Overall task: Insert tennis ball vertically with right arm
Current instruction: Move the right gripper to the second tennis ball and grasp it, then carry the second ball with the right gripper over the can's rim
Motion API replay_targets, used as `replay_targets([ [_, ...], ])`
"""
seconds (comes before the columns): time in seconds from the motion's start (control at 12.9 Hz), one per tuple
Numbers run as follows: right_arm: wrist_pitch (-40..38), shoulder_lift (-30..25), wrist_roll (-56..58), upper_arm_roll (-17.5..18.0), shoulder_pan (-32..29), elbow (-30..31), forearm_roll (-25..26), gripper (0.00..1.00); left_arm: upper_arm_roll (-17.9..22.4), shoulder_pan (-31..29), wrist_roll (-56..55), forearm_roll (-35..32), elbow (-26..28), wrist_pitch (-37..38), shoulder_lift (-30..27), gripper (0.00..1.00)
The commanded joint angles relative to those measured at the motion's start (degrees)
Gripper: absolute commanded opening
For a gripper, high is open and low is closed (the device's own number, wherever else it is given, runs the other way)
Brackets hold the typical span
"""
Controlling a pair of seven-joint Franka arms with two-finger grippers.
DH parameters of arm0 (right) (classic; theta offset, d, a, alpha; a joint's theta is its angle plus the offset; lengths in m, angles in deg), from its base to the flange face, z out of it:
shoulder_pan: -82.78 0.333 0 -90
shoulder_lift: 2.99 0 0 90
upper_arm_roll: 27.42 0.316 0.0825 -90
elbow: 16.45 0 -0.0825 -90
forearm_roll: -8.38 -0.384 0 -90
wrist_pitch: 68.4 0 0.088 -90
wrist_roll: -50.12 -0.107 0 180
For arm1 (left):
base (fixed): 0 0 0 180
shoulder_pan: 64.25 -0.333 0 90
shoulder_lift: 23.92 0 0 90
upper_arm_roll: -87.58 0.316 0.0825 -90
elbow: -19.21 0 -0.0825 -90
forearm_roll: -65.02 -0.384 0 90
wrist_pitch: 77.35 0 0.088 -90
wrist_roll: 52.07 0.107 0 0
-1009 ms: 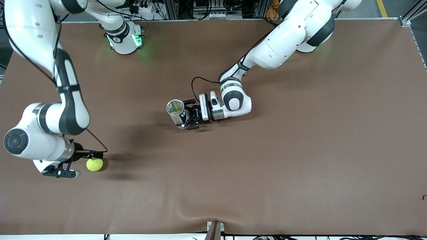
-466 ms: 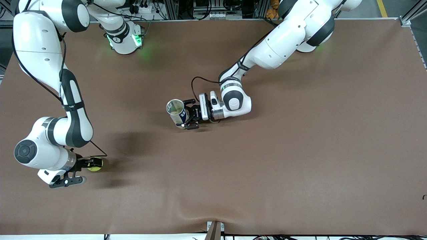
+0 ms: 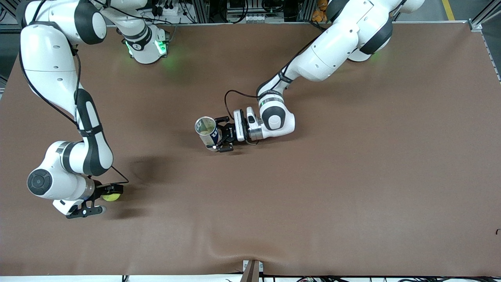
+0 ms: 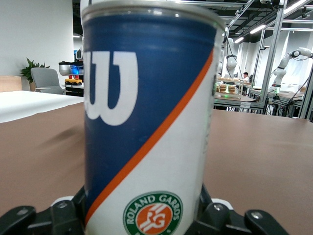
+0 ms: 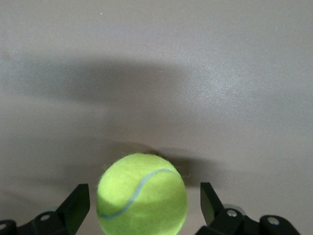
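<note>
Tennis ball (image 3: pixel 111 197), bright yellow-green, rests on the brown counter (image 3: pixel 352 188) toward the right arm's end, at about eight o'clock from the can. Right end effector (image 3: pixel 102 199) sits low around it, fingers spread wide with gaps either side. Left end effector (image 3: pixel 222 137) grips an upright, open-topped Wilson tennis ball can (image 3: pixel 207 131) mid-counter.

Fuzzy yellow-green tennis ball (image 5: pixel 142 194), curved grey seam; blue-and-white cylindrical can (image 4: pixel 149 117), orange diagonal stripe, white W; brown table (image 3: pixel 352 176).
</note>
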Motion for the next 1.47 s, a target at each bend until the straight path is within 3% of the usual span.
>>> replay_targets([
  [0.0,-0.04,-0.06,0.96,0.73,-0.73,-0.54,0.43,1.0,0.26,0.72,1.9,1.75,0.33,-1.15,-0.22,0.81],
  [0.16,0.04,0.29,1.05,0.82,-0.9,-0.54,0.43,1.0,0.26,0.72,1.99,1.66,0.33,-1.15,-0.22,0.81],
  [0.23,0.05,0.29,1.05,0.82,-0.9,-0.54,0.43,0.89,0.26,0.81,1.99,1.66,0.33,-1.15,-0.22,0.81],
  [0.31,0.05,0.29,1.05,0.82,-0.9,-0.54,0.43,0.64,0.26,0.72,1.99,1.66,0.33,-1.15,-0.22,0.81],
  [0.39,0.05,0.29,1.05,0.82,-0.9,-0.54,0.35,0.54,0.26,0.72,1.99,1.66,0.33,-1.15,-0.22,0.81],
  [0.47,-0.04,0.29,0.96,0.91,-0.9,-0.54,0.35,0.5,0.26,0.72,1.99,1.66,0.33,-1.15,-0.22,0.8],
  [0.78,-1.62,-2.51,-0.7,1.26,0.06,-0.8,0.0,0.5,0.26,0.72,1.99,1.66,0.42,-1.15,-0.13,0.8],
  [0.93,-8.44,-7.07,-7.79,2.31,1.11,-1.07,-2.28,0.47,0.26,0.72,1.99,1.66,0.33,-1.15,-0.13,0.8],
  [1.4,-25.86,-21.84,-27.58,3.02,10.95,-0.19,-2.55,0.43,0.26,0.72,2.08,1.57,0.42,-1.15,-0.13,0.8],
])
